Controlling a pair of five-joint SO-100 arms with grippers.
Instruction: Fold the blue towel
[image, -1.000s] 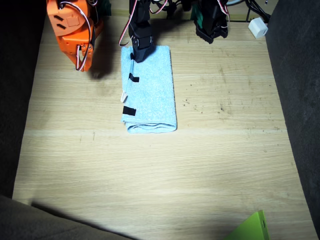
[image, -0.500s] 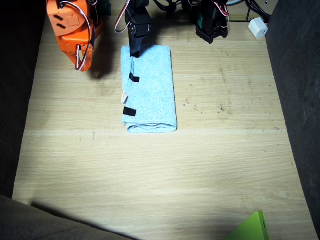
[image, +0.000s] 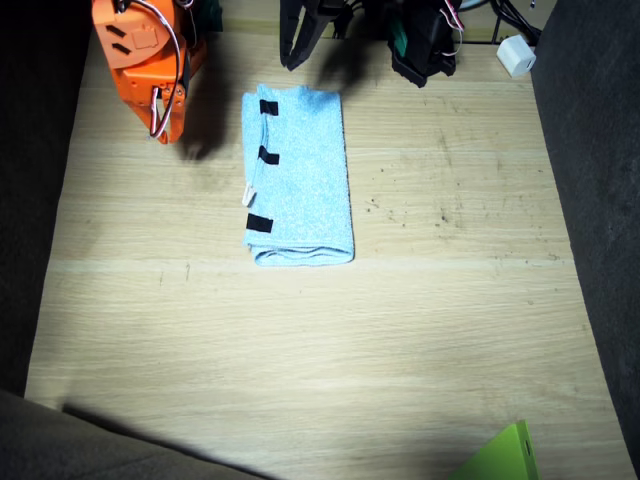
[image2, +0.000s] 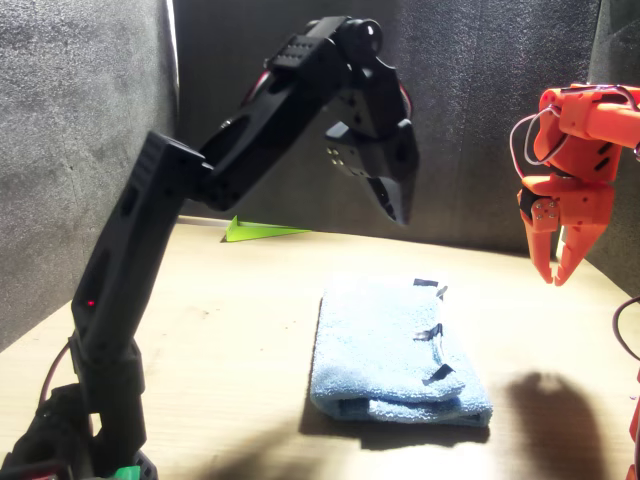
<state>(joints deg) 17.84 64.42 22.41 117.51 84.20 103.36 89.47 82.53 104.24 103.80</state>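
Left gripper (image2: 400, 205), black, jaws together and holding nothing, hangs raised above the table (image: 300, 350), w/ the blue towel (image: 298, 180) below and just in front of it, not touching. Towel lies folded near the table's far-middle, tape marks up. Right gripper (image2: 553, 262), orange, jaws slightly apart, hovers beside the towel. Risk, imo: a low sweep could snag the top layer and undo the fold.

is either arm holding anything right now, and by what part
Nothing is held. The left end effector hangs in the air above the blue towel, empty. The right end effector is off to the side, also empty. The towel lies folded on the table.
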